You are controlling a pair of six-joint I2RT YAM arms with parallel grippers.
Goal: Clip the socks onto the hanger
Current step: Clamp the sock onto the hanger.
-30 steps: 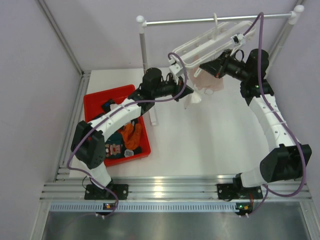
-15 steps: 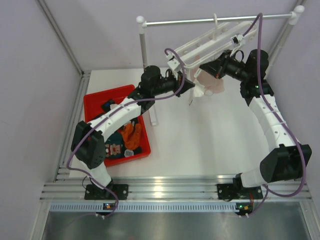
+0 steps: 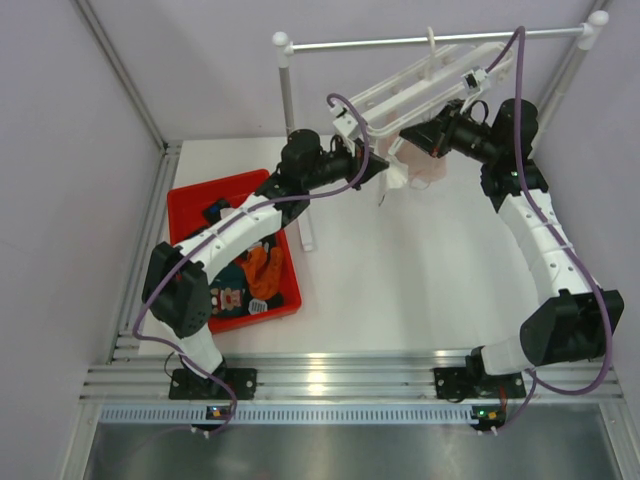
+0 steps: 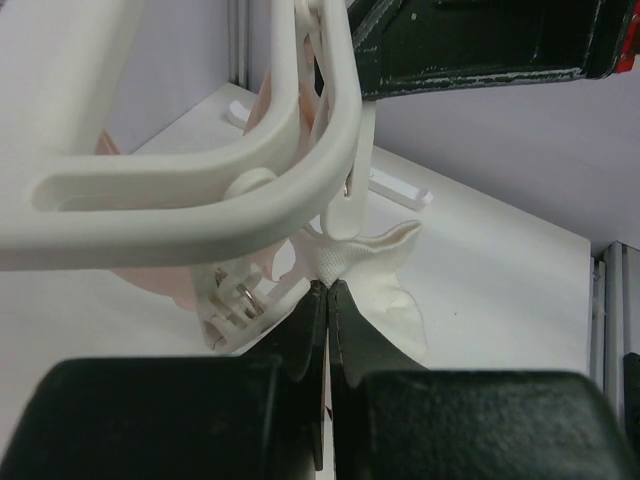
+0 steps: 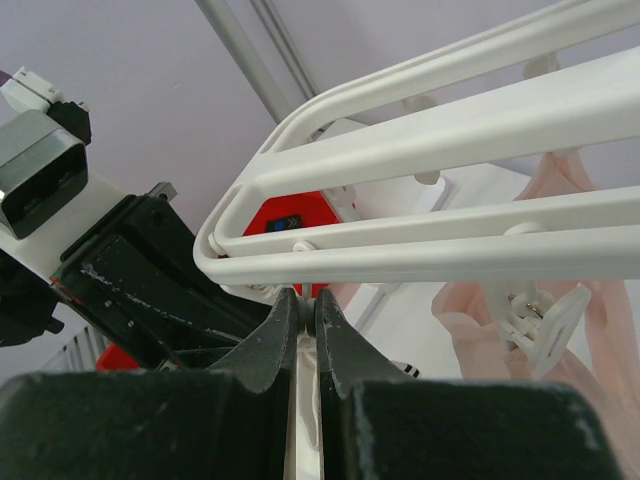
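The white grid hanger hangs tilted from the metal rail. My left gripper is shut on the edge of a white sock and holds it just under the hanger's near corner, beside a dangling clip. My right gripper is shut on a small white clip under the hanger frame, with white sock fabric showing between its fingers. A pale pink sock hangs from the hanger and shows in the right wrist view.
A red bin at the left holds more socks, among them an orange one and a teal one with a cartoon face. The metal rail stands on white posts at the back. Walls enclose both sides.
My left gripper has risen with the white sock, bringing it up to the hanger's corner. The right gripper has stayed at the hanger.
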